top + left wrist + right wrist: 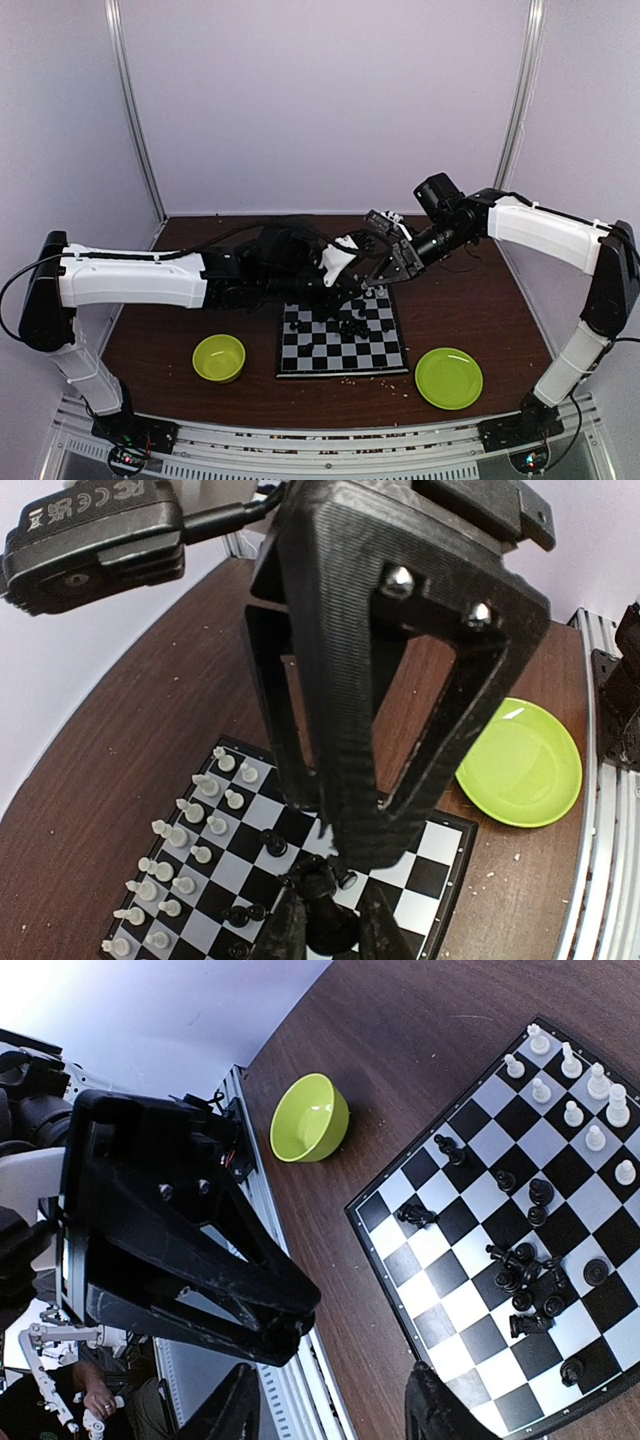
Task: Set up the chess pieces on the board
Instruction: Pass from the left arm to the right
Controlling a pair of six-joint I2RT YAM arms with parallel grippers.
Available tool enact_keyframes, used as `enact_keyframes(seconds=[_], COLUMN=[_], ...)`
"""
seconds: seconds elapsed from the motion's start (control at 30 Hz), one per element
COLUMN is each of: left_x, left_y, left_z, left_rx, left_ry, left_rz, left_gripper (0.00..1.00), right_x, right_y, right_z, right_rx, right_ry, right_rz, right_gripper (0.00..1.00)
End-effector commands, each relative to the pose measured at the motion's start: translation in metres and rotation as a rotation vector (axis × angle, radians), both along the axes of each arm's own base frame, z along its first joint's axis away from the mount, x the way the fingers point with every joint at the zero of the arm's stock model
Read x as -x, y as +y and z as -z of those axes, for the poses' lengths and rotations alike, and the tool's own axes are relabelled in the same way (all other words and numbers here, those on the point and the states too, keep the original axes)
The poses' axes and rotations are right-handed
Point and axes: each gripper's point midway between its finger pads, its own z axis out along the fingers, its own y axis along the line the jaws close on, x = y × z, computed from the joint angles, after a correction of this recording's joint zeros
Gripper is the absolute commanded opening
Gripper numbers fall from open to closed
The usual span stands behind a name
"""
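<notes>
While the left fingers (288, 928) are clenching on what looks like a black piece (325, 905) at the bottom edge of the left wrist view, though dark is overlapping dark there and blurring the grip, the right fingers (238, 1410) are standing spread at the bottom of the right wrist view, grasping nothing.

The board (385, 362) is lying flat on the tabletop (160, 340) in the lower centre of the top view, between the green bowl (219, 357) on its left and the green plate (448, 377) on its right. Both sets of fingers are hanging over its far edge, close together.

In the left wrist view the white pieces (180, 860) are standing in two tidy rows along the board's left side. The loose black pieces (530, 1280) are crowding the middle squares, well apart from any home row.

The coming move is probably turning on this. The bare squares that the black set is lacking are lying along the board's right side, the plate side. That is to the right and a little upward in the frame from the left fingers. The carried piece is likely needing to travel that way, away from the white rows.

For the right fingers, the black clump is sitting toward the right of their own frame, above and beyond the fingertips. The right arm is looking the nearer of the two to those bare squares.
</notes>
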Motion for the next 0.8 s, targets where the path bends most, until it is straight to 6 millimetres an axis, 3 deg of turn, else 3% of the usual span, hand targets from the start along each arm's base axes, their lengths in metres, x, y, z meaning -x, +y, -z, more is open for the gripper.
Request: enact_keyframes(seconds=[0.0,0.27,0.57,0.77], left_x=[0.001,0.004,0.004,0.002], left_y=[-0.004,-0.007,-0.007,-0.008], left_z=[-0.018,-0.018,-0.013,-0.013], left_rx=[0.032,0.032,0.022,0.024], left_ry=[-0.037,-0.034,-0.027,-0.031], left_rz=[0.004,0.015,0.01,0.006], left_gripper=[0.03,0.03,0.03,0.03], right_x=[0.0,0.003,0.005,0.007], right_y=[0.011,0.021,0.026,0.026], right_z=[-0.014,-0.011,-0.009,-0.01], right_rx=[-0.054,-0.062,-0.064,-0.076], right_ry=[0.015,0.033,0.053,0.057], right_rz=[-0.025,-0.038,-0.049,-0.058], right_gripper=[0.48,0.43,0.21,0.14])
